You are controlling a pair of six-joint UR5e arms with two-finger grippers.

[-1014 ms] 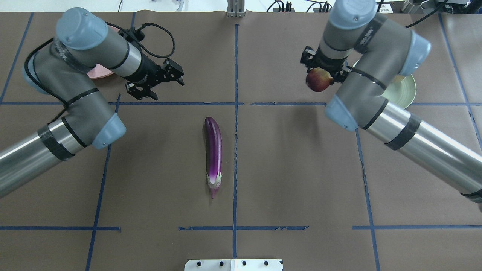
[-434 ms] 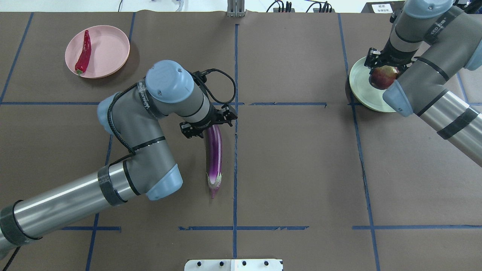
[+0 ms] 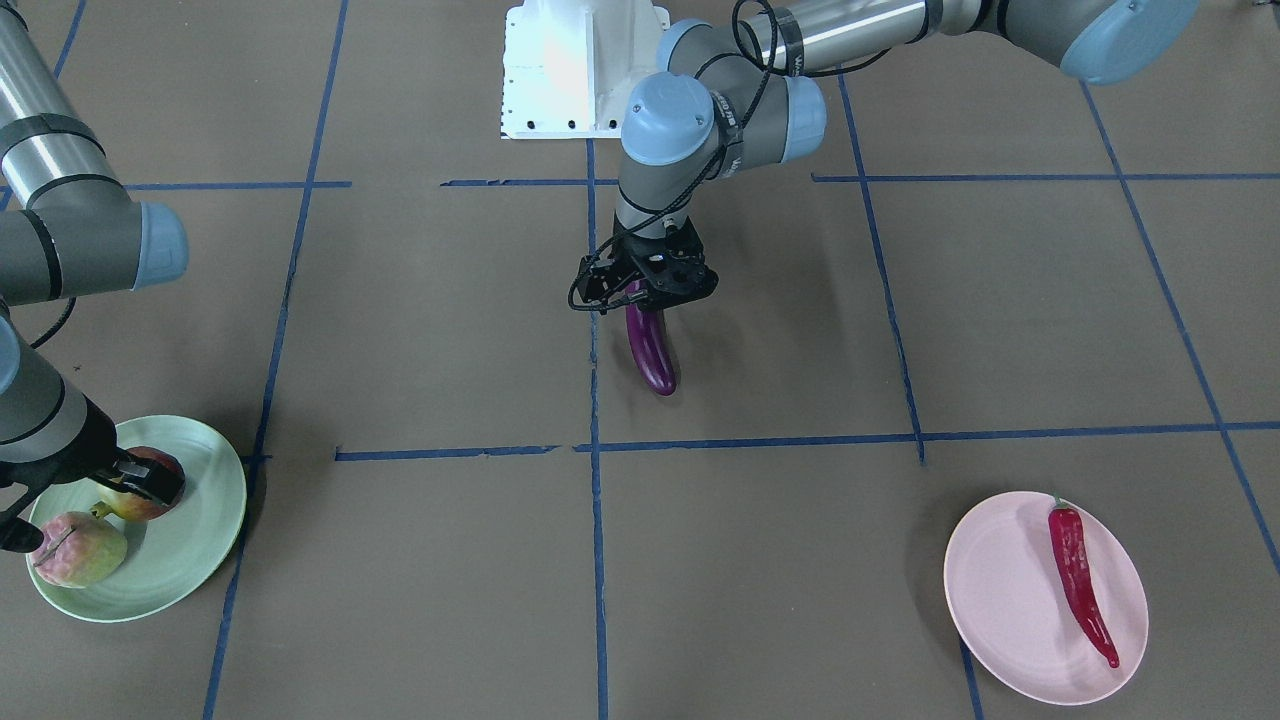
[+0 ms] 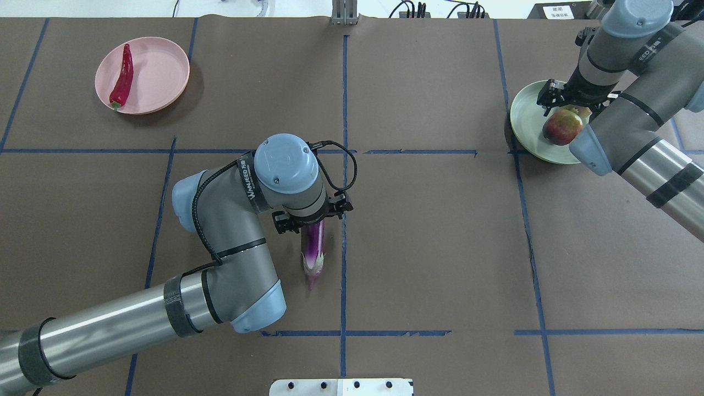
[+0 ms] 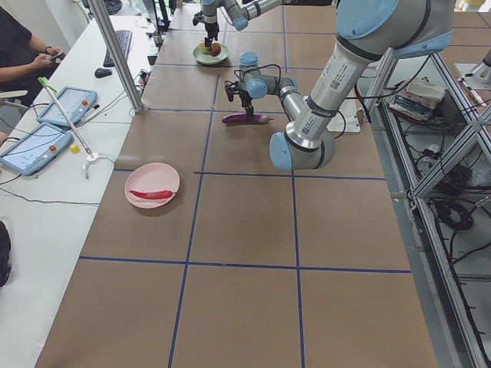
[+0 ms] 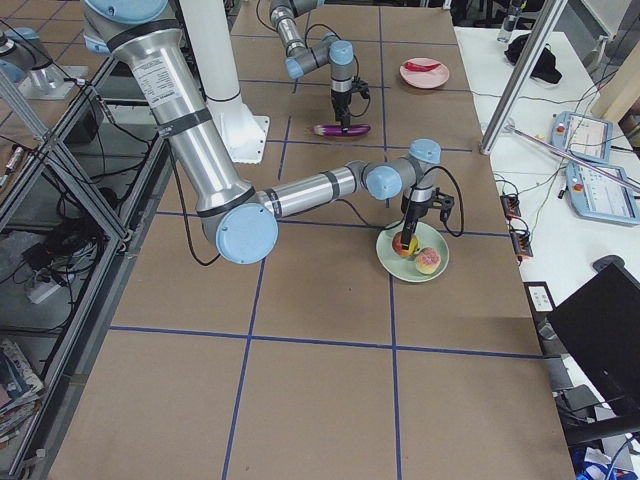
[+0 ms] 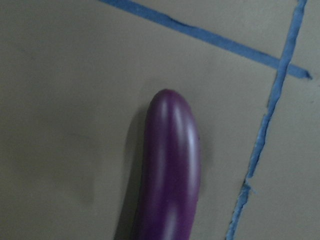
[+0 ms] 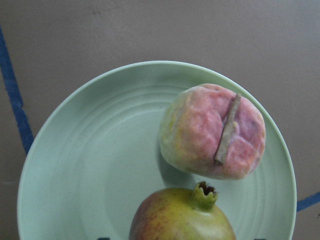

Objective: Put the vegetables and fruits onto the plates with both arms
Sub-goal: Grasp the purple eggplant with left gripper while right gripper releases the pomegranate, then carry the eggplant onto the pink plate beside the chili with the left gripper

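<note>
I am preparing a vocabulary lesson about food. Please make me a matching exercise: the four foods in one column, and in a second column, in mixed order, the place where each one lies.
Column 1
1. eggplant
2. chili pepper
3. peach
4. pomegranate

Column 2
A. on the green plate, with a crease across it
B. on the pink plate
C. on the bare table, under the left gripper
D. on the green plate, with a small nub on top

Pairs: 1-C, 2-B, 3-A, 4-D
</note>
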